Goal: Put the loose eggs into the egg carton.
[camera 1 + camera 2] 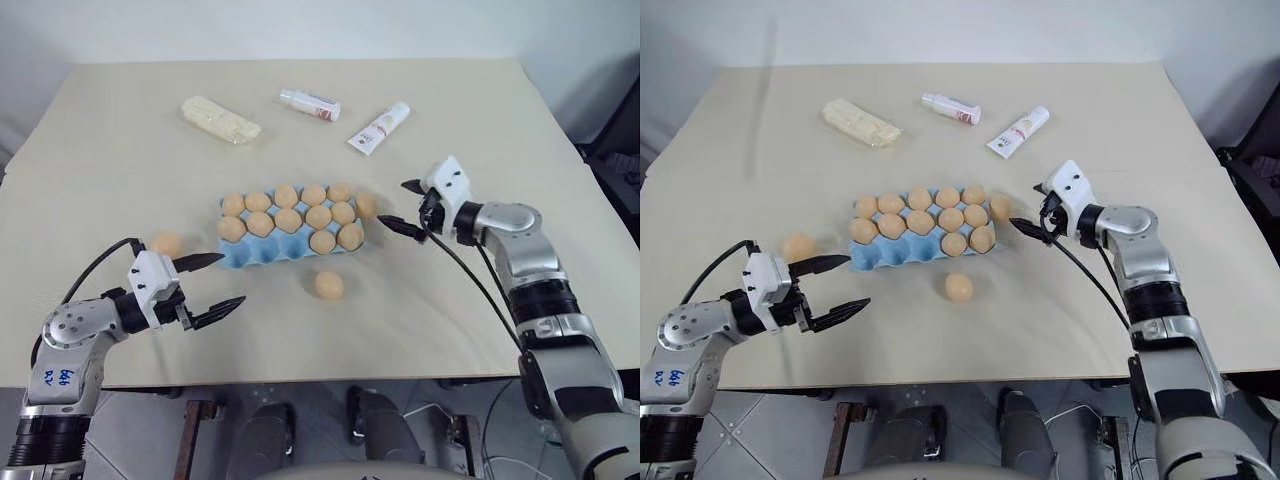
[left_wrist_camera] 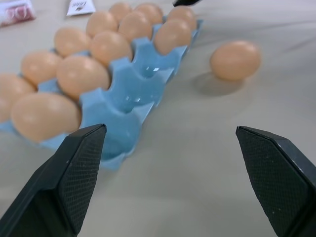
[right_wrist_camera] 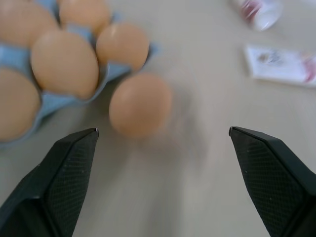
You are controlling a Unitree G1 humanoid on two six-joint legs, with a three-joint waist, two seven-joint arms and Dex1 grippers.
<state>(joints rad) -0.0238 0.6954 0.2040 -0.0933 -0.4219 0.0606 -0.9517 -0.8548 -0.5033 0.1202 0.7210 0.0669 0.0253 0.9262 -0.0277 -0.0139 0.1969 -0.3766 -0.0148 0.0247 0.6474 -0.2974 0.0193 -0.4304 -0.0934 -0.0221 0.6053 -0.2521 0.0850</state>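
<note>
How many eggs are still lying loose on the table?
3: one in front of the carton, one touching its right end near the right gripper, one left of it.

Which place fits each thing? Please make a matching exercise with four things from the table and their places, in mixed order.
Things:
1. egg carton
2. pale yellow block
3. right tool
4. left tool

Places:
A. far side of the table, robot's left
B. open, beside the loose egg at the carton's right end
C. middle of the table, partly filled
D. open, near front edge

Pairs: 1-C, 2-A, 3-B, 4-D
</note>
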